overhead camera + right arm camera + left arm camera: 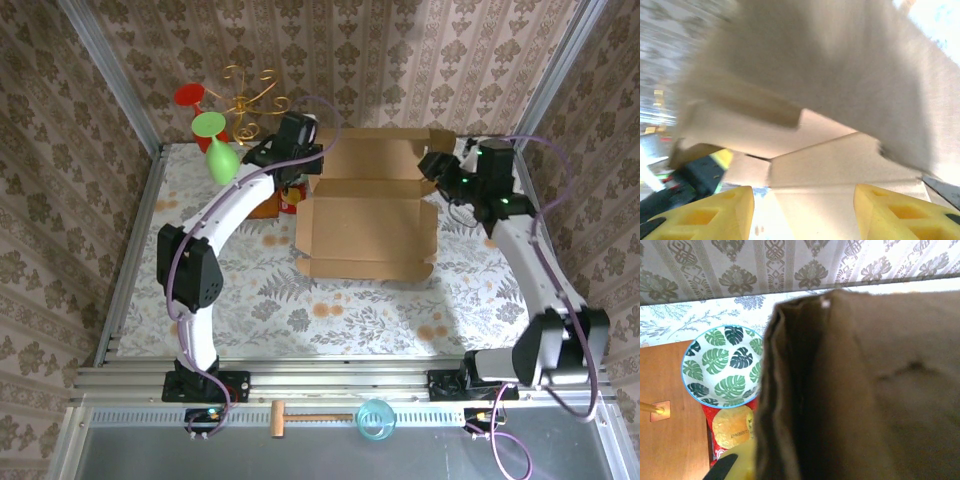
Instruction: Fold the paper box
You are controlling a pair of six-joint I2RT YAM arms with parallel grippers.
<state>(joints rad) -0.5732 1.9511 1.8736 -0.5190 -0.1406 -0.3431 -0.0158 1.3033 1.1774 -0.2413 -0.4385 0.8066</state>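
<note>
Top external view: the left gripper (pixel 303 157) is reaching to the far left corner of the paper box (pixel 365 228), just beside a leaf-print bowl (pixel 722 365). Its jaws are pinching shut on the upturned side wall, apparently to keep it standing. The box is lying half-formed at mid-table, with its lid panel spreading away behind. At the far right corner the right gripper (pixel 438 166) is moving fast with jaws apart by a flap, seemingly lining up to fold it inward

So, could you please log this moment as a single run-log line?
paper box: open, not yet closed | left gripper: shut on its far-left corner | right gripper: open at its right edge
</note>
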